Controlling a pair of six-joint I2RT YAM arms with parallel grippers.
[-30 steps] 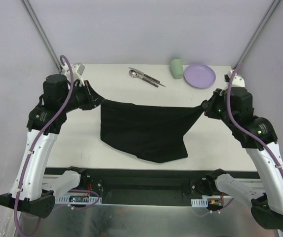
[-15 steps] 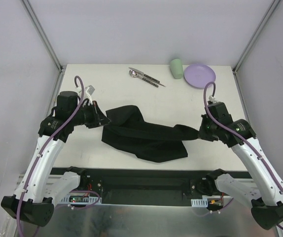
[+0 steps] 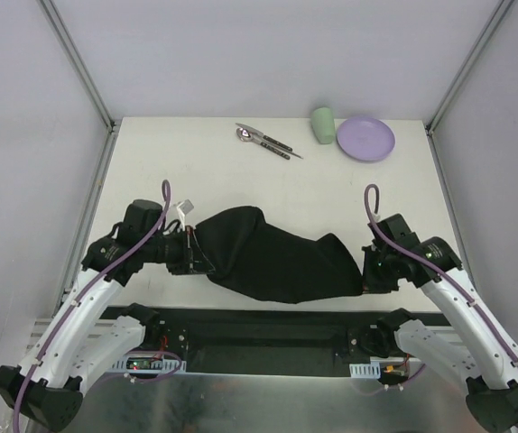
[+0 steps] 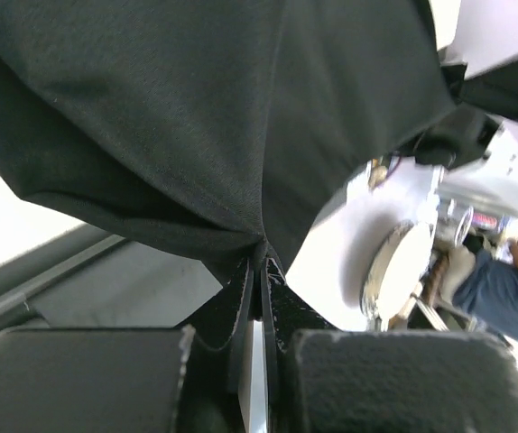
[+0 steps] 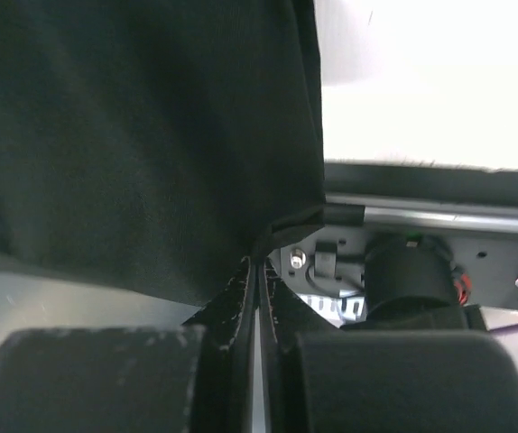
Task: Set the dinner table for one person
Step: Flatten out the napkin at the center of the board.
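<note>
Looking down from the top camera, the dinner table (image 3: 331,194) fills the middle of the shot: white, flat, grey rails round it. It's rigid and fixed, so there's nothing to grab there, it just takes whatever gets laid on it.

The thing actually in hand is the black cloth mat (image 3: 277,262), bunched up along the table's 6 o'clock edge by the arm bases. The left gripper (image 3: 196,259) is pinched tight on the mat's 9 o'clock end and the right gripper (image 3: 365,271) on its 3 o'clock end. Both wrist cams show fabric gathered to a point between closed jaws.

The cloth looks light and limp and it folds over itself in the middle. I'd say corners or edges are the only sensible hold, and it probably needs tension between both arms to lie flat.

The purple plate (image 3: 365,138) and green cup (image 3: 323,124) sit up at 1 o'clock, with the cutlery (image 3: 263,140) at 12. They're all well apart from the mat, and none of them is set out yet.
</note>
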